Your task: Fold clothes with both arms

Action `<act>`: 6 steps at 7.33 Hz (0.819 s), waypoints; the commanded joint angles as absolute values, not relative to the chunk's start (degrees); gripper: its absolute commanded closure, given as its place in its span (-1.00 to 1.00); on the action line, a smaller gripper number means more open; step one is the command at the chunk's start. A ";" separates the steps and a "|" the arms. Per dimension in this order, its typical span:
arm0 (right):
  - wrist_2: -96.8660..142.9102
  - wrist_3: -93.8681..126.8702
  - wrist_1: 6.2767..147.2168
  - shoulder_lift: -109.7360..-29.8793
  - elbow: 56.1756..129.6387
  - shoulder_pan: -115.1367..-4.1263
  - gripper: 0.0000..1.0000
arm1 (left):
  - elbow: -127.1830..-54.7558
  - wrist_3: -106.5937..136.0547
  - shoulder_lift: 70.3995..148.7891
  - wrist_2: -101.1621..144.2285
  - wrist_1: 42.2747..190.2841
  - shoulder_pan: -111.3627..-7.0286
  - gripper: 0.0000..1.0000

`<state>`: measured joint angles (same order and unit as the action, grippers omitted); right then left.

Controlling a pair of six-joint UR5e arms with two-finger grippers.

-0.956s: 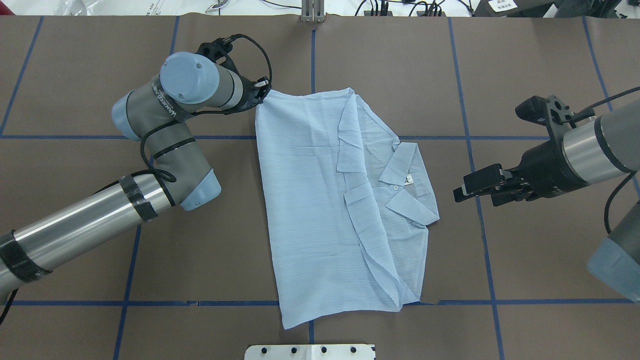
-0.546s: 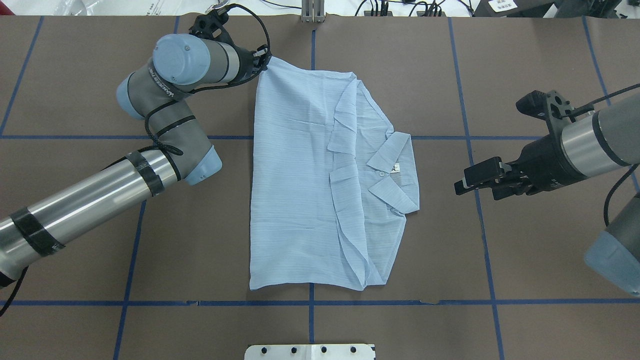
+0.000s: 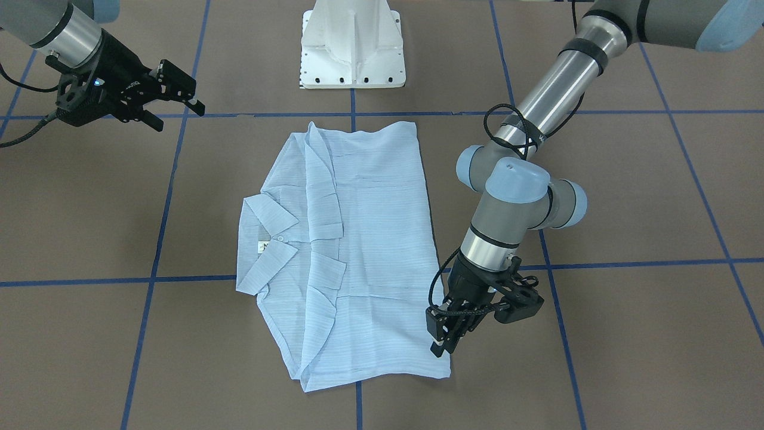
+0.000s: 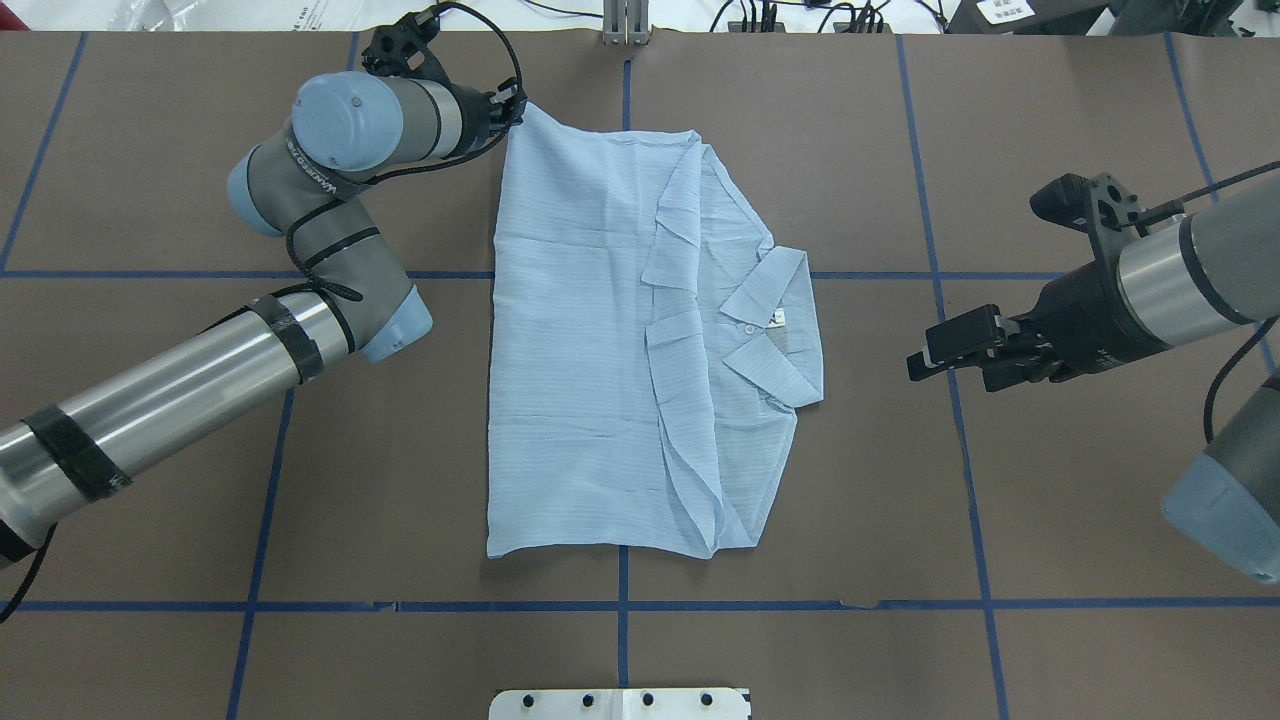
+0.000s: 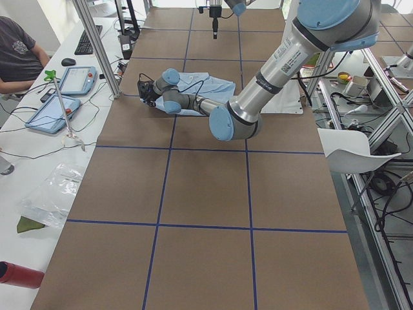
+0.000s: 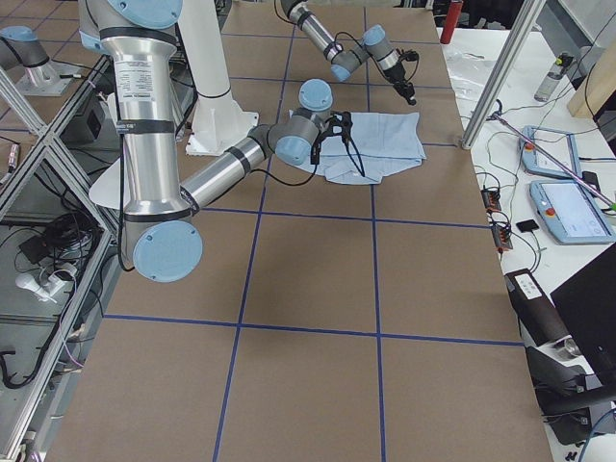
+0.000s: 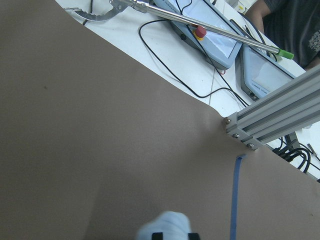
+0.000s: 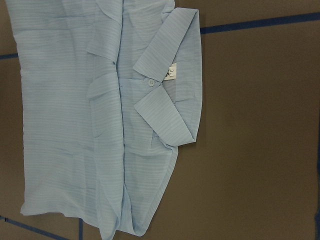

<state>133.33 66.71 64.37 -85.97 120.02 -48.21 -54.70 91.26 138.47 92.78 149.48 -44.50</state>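
Observation:
The light-blue shirt (image 4: pixel 580 350) lies partly folded on the brown table, its collar (image 4: pixel 765 320) and neck label toward the right. My left gripper (image 4: pixel 515 108) is just opening above the shirt's far left corner and has let it go. In the front-facing view the left gripper (image 3: pixel 443 346) is just above that same corner. A bit of blue cloth (image 7: pixel 167 225) shows between its fingers in the left wrist view. My right gripper (image 4: pixel 925 358) hovers open and empty to the right of the collar. The right wrist view looks down on the shirt (image 8: pixel 65 125).
The white pedestal base (image 3: pixel 352 45) stands at the near edge of the table behind the shirt. An aluminium post (image 4: pixel 625 25) sits at the far edge. Blue tape lines (image 4: pixel 950 300) cross the table. A person (image 5: pixel 19 55) sits at a bench with tablets (image 5: pixel 77 77) beyond it.
My left gripper pulled the held corner farther away. The whole shirt slid left and away from the near tape line and lies flatter. My right gripper stayed at about the same height.

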 commanded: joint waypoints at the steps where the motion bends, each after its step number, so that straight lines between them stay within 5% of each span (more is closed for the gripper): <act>1: 131.15 66.71 64.34 -85.35 120.06 -48.08 -1.00 | -55.10 89.40 138.25 93.07 149.50 -44.47 -1.00; 6: 114.40 66.53 74.20 -76.16 119.09 -36.17 -1.00 | -77.29 83.09 120.36 101.77 143.48 -45.44 -1.00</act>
